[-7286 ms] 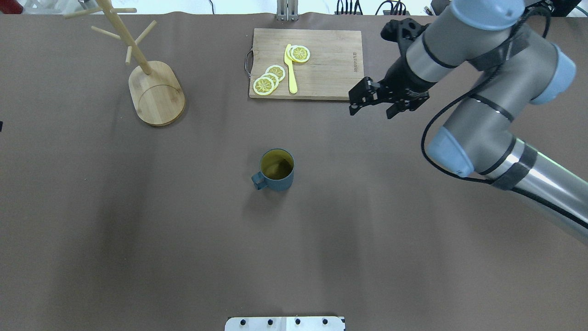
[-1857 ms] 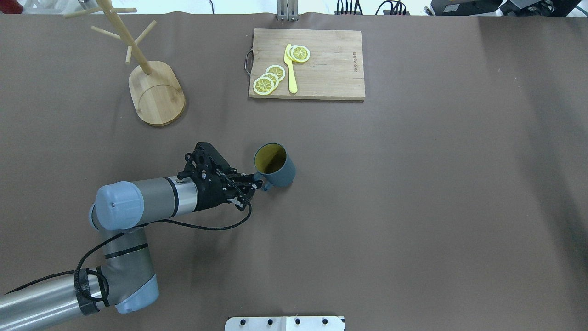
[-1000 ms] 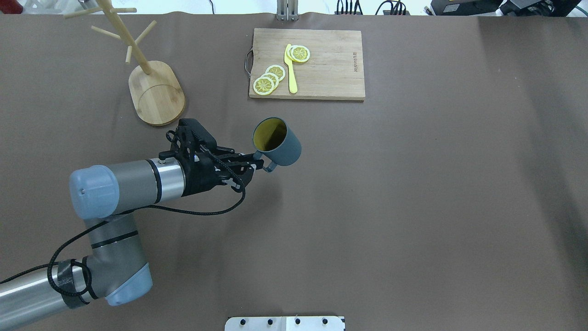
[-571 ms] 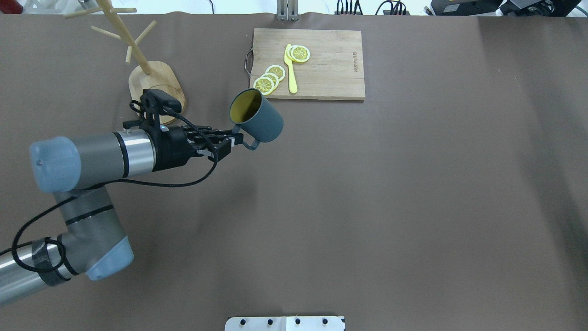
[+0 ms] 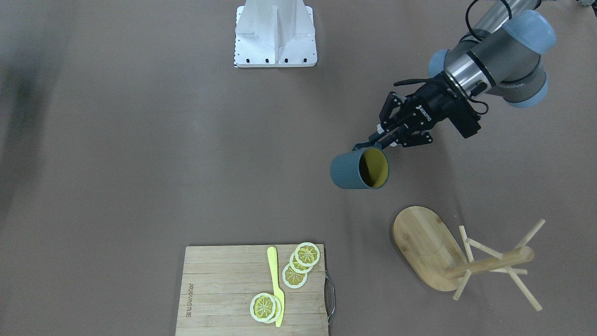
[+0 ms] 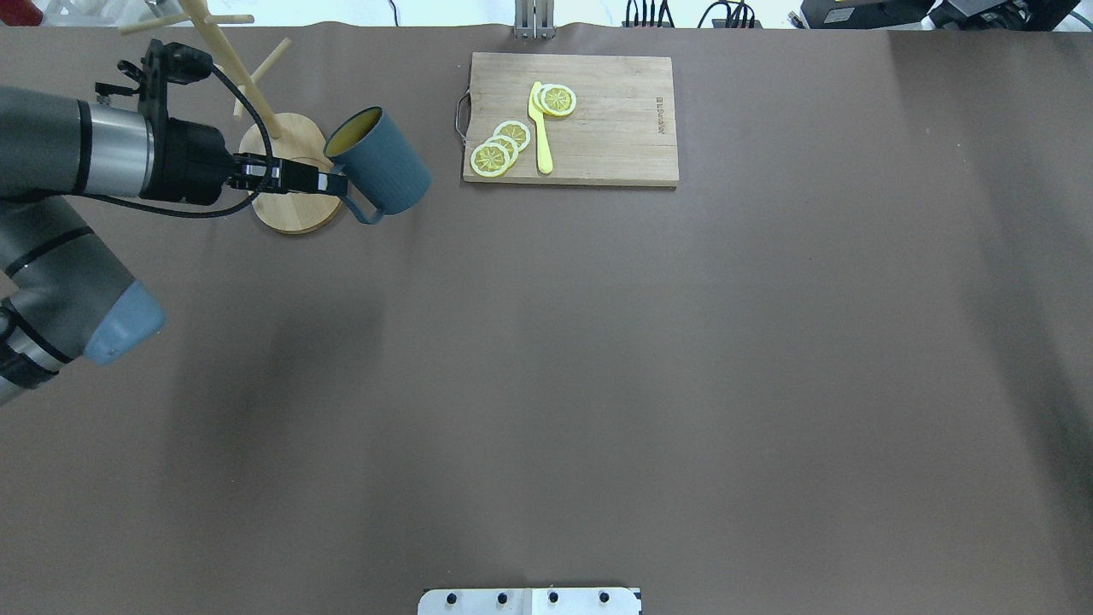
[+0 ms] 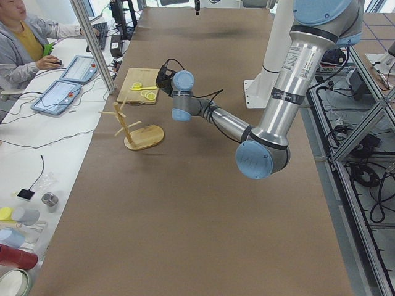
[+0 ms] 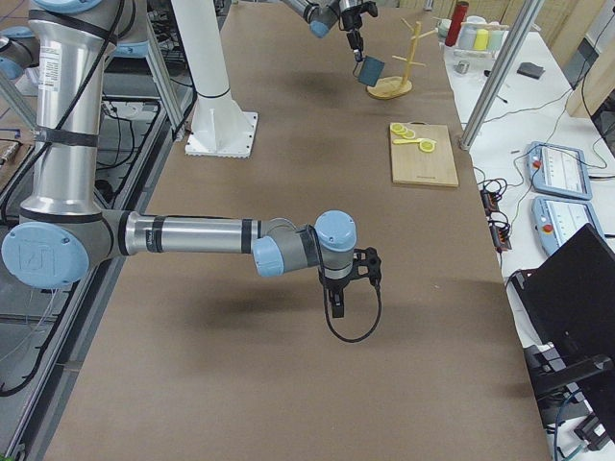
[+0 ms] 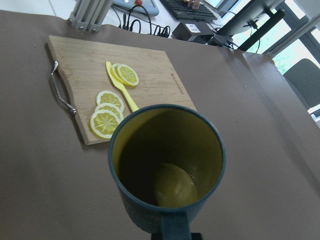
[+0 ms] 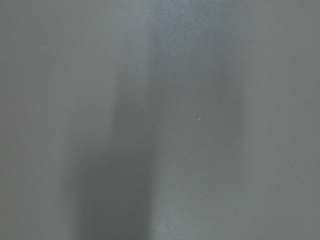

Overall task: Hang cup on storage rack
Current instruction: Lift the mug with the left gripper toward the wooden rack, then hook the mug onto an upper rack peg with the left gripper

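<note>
The brown table (image 6: 683, 384) carries everything. The left arm (image 6: 51, 154) reaches in beside the storage rack (image 5: 422, 242), its wrist off to the side of the rack's oval base. A cutting board (image 6: 615, 128) lies well apart from the rack. The cup (image 6: 388, 162) hangs in the air just beside the rack's base, on the board side, tilted and clear of the pegs. The left gripper (image 6: 337, 182) is clamped on its handle. The right gripper (image 8: 338, 305) is far from the rack, pointing down; I cannot tell if it is closed. Lemon slices (image 6: 499, 145) sit on the board.
</note>
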You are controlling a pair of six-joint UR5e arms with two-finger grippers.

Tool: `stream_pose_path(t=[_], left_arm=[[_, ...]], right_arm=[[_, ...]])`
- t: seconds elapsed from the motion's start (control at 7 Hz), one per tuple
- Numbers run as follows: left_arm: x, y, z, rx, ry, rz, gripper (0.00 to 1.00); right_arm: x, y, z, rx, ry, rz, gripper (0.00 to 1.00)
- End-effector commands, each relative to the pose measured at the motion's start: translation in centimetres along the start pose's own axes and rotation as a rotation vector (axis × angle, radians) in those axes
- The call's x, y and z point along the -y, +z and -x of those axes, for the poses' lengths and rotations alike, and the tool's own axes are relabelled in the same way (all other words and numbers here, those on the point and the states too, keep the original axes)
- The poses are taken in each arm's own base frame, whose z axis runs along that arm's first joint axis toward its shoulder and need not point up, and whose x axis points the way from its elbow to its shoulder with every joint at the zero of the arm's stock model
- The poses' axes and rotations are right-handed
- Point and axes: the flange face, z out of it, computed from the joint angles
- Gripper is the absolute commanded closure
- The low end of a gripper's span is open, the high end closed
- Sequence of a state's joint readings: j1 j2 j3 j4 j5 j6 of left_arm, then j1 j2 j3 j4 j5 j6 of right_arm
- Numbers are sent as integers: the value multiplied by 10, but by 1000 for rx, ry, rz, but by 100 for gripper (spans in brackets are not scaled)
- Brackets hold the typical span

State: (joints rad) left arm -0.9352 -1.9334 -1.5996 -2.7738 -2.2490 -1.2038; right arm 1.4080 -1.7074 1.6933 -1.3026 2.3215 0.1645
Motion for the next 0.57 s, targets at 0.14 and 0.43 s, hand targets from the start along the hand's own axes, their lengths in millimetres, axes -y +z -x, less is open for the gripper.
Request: stream_pose_path(t=[0.14,0.43], left_arm=[[39,-28,23,15,-259,43,100],[58,-34,27,18,-437,68,100]], right_arm=[[1,-1,1,0,-3,-5,0],[1,-2,2,-1,-13,-18,0]])
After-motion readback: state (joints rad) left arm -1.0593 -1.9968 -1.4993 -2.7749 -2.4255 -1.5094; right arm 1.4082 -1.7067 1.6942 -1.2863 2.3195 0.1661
